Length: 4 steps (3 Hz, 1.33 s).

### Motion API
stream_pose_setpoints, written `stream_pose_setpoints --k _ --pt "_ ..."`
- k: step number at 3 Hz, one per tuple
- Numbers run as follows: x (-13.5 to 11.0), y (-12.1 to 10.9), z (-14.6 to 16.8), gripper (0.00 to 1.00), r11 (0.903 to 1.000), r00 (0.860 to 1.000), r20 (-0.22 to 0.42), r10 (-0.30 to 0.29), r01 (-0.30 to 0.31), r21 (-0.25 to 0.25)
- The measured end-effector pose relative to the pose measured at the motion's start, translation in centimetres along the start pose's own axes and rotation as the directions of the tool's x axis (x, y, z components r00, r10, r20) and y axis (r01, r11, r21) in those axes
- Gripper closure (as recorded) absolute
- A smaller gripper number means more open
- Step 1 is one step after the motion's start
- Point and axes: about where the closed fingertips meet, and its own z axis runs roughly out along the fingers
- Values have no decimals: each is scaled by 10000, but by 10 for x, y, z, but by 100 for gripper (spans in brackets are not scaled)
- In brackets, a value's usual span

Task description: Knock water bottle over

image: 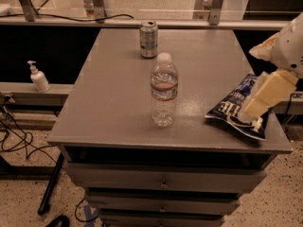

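The bottle (164,90) stands upright near the middle of the surface (109,103). A can (148,39) stands behind the bottle, and a chip bag (230,110) lies to its right. The gripper (256,115) hangs over that bag, well apart from the bottle; it is spread fully open.

Water bottle (164,91) on table (109,108), gripper (255,111) at right

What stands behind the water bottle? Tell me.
The soda can stands behind the water bottle, apart, at the table's far edge; nothing hidden. The gripper hangs right, by the chip bag.
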Motion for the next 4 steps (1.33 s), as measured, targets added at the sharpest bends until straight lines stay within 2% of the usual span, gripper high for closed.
stream_pose_setpoints --k 1,2,3,4 --pt "-32 -3 24 0 9958 9845 1549 824 -749 -533" --pt "-70 11 42 0 9788 9472 2728 1685 -1281 -1598" --pt "-100 34 53 0 9510 9109 3326 2442 -1579 -2657" --pt "-123 57 59 0 9412 8863 3803 2643 -1510 -3023"
